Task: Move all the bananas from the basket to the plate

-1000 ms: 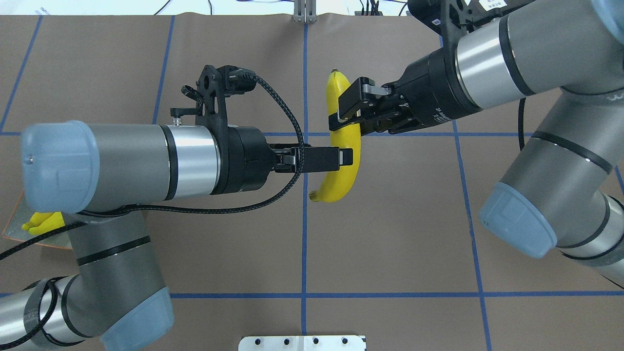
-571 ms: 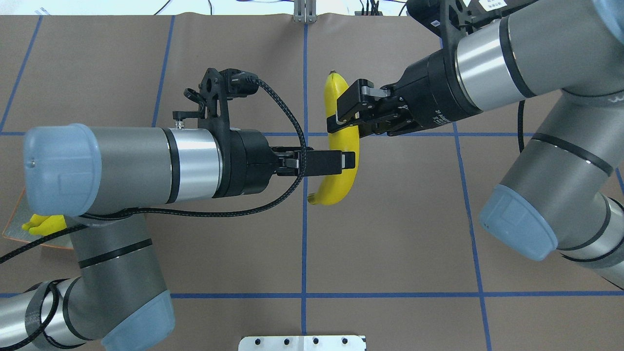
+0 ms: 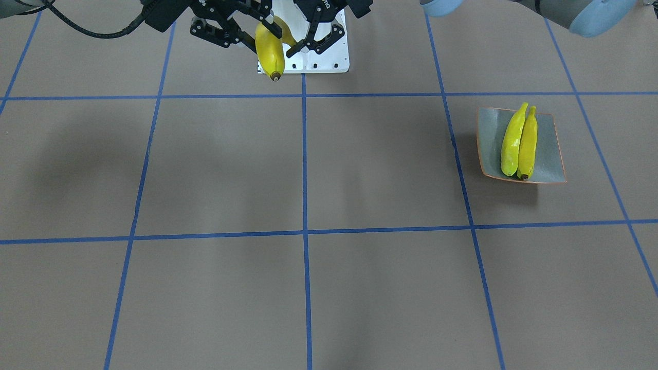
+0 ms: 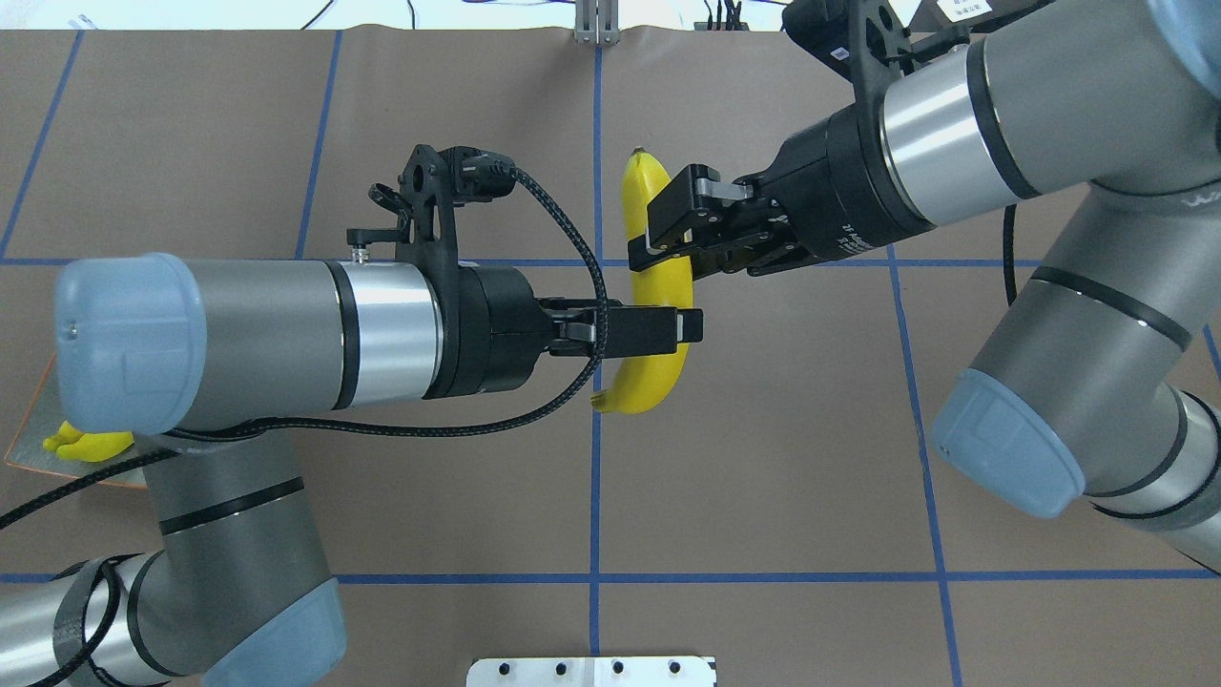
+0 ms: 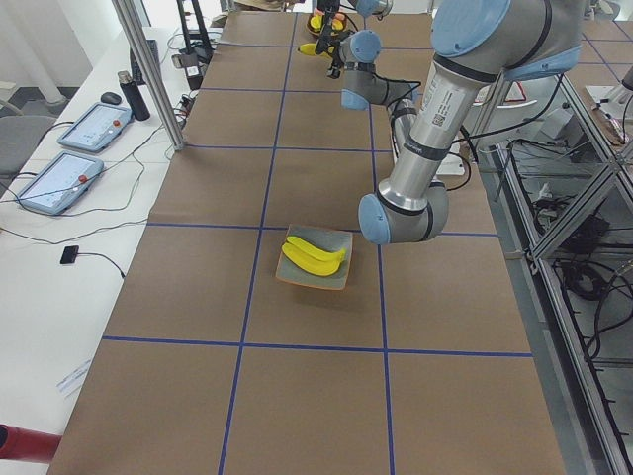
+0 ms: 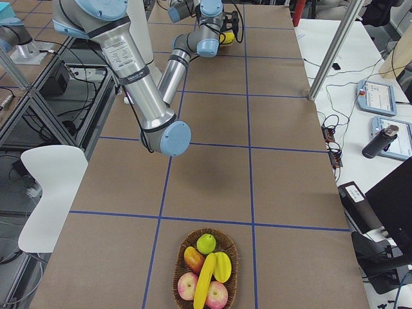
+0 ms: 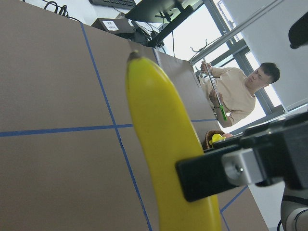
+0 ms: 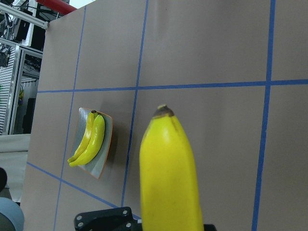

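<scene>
Banana (image 4: 663, 291) is held in the air over the table's middle. My right gripper (image 4: 651, 239) is clamped on its upper half, and my left gripper (image 4: 682, 327) sits astride the lower half, jaws seemingly apart. Risk: if right lets go before left bites, it drops; an off-centre pinch lets the curve swing. Skin is bright yellow, smooth and unmarked, dark at the tip. Plate (image 3: 550, 149), near the table's left end, holds two.

Opposite overhead and front views; both wrist cameras close on banana (image 4: 658, 286)
</scene>
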`<state>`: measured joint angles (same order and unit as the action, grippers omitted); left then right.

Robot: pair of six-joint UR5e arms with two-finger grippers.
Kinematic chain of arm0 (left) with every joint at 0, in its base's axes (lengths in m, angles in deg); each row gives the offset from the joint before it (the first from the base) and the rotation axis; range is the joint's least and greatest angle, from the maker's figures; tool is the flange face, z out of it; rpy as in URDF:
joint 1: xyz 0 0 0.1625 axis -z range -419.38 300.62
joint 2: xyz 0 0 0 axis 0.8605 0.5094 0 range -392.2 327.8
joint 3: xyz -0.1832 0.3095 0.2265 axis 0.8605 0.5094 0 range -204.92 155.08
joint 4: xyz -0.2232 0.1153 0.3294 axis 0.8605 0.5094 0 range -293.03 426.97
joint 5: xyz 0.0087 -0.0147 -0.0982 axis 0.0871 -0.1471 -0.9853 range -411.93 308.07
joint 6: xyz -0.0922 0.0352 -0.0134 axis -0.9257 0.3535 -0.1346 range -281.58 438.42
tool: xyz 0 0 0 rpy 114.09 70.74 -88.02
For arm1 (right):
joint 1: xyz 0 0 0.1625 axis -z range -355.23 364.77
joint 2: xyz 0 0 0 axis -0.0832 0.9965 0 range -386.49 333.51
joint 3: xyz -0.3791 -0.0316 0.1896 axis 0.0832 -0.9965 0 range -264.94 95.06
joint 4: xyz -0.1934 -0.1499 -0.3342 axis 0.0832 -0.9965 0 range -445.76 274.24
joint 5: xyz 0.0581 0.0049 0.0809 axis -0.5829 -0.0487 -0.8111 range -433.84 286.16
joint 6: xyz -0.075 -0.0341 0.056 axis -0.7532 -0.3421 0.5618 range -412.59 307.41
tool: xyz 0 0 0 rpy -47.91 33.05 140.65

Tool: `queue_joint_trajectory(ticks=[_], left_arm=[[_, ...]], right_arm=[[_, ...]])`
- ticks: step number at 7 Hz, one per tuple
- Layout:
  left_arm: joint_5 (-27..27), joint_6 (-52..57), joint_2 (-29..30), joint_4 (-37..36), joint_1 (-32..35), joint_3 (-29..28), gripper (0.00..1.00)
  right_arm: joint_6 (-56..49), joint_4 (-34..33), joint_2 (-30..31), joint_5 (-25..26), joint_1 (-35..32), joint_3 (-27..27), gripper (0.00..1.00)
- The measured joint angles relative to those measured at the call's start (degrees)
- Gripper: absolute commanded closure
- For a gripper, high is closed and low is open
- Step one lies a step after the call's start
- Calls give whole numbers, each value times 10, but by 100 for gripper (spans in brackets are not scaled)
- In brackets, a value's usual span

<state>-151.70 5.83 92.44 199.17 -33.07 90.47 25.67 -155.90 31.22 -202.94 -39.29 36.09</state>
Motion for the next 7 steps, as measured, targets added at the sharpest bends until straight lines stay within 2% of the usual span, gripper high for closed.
queue_joint_trajectory(ticks=[1, 2, 3, 7], left_arm=[[0, 0, 2, 0, -1, 0, 100], [0, 0, 2, 1, -2, 0, 100], [0, -1, 3, 1, -2, 0, 100], [0, -1, 1, 0, -5, 1, 100]], right_arm=[[0, 0, 0, 0, 1, 0, 100], [0, 1, 0, 0, 1, 0, 70], [-1, 2, -1, -1, 1, 1, 1], [-8, 4, -2, 2, -2, 2, 0]])
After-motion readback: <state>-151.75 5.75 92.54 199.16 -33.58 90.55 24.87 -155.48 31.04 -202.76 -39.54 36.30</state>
